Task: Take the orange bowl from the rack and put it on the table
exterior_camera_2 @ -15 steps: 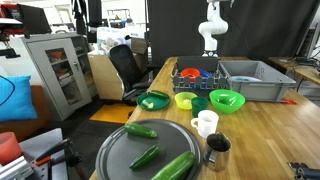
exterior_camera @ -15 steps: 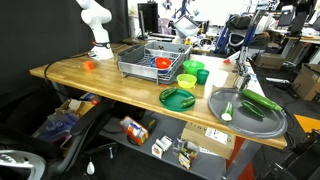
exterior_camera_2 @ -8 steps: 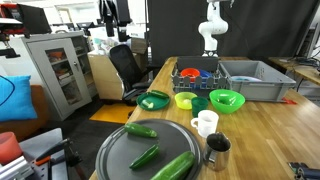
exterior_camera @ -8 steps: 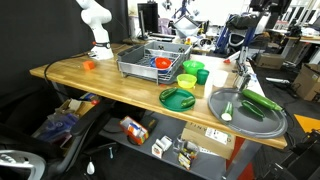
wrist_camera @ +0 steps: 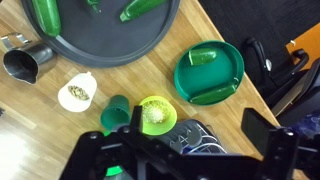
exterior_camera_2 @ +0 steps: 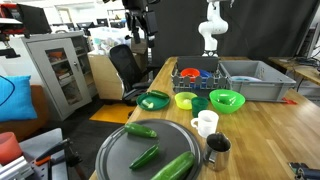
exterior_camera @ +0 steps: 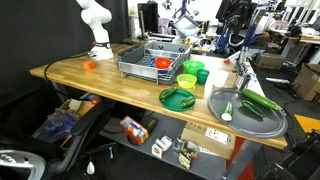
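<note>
Orange bowl (exterior_camera: 163, 63) sits inside rack (exterior_camera: 140, 72), toward its 4 o'clock corner; round, no long axis, facing unclear. Gripper (wrist_camera: 185, 150) high over table (exterior_camera: 100, 80), jaws spread wide, empty

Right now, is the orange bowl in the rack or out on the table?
In the rack: in an exterior view the orange bowl sits inside the wire walls of the rack, not on the table.

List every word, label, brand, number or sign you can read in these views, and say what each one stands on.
No text can be read in any view.
Boxes under the table: any print or label is too small and blurred to read.
Orange bowl and rack: no lettering visible.
</note>
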You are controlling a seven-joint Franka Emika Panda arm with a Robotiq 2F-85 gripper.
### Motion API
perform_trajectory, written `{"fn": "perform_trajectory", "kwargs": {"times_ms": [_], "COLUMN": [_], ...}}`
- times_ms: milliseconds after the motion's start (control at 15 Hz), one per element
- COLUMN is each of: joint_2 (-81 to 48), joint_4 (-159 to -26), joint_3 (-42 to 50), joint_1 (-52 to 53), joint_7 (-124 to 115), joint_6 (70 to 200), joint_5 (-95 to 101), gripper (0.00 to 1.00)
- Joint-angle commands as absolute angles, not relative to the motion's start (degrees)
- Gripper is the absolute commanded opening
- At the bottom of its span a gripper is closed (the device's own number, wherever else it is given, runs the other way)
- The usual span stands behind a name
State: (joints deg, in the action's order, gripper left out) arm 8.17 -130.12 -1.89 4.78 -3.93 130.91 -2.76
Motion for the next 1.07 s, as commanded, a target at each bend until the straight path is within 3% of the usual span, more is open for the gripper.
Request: {"fn": "perform_trajectory", "kwargs": {"times_ms": [0, 600, 1000], "joint_2": [7.54, 6.55, -1.78], "joint_4": [-129.51, -128.20, -120.70], "joint_3": [-2.60, -2.76, -3.59], "joint_1": [4.20, 4.17, 4.63], "joint_7": [-4.18, -4.37, -2.10], "joint_6": [130.80, 131.50, 141.54], "joint_5": [-2.56, -1.89, 3.57], "gripper": [1.00, 1.00, 1.00]}}
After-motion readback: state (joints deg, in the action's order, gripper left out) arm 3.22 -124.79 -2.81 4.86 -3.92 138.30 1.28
